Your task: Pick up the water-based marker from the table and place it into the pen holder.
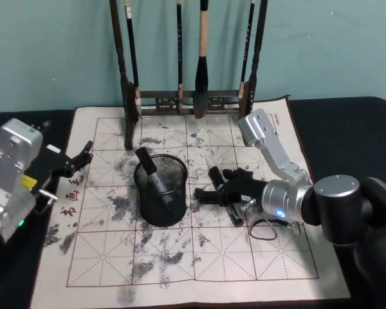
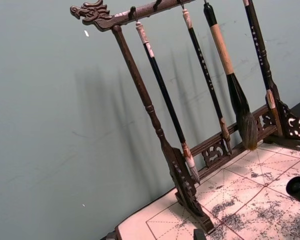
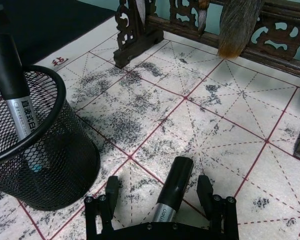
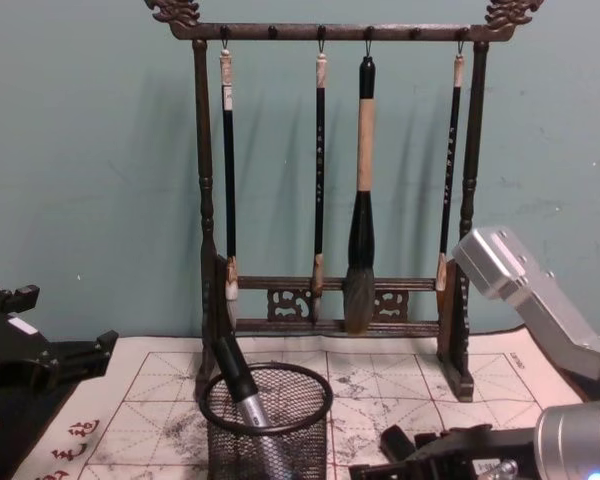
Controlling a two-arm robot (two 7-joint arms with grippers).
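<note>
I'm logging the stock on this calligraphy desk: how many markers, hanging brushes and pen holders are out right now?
Markers: 2
Hanging brushes: 4
Pen holders: 1
Total: 7

Black-capped marker (image 3: 173, 189) flat on the mat (image 3: 210, 125), near upright mesh pen holder (image 3: 65, 162).

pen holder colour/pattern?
The pen holder is black wire mesh with a solid black rim, clearest in the right wrist view.

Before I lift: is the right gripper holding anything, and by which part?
Nothing yet. The right gripper has its fingers open either side of the marker, not touching it.
</note>
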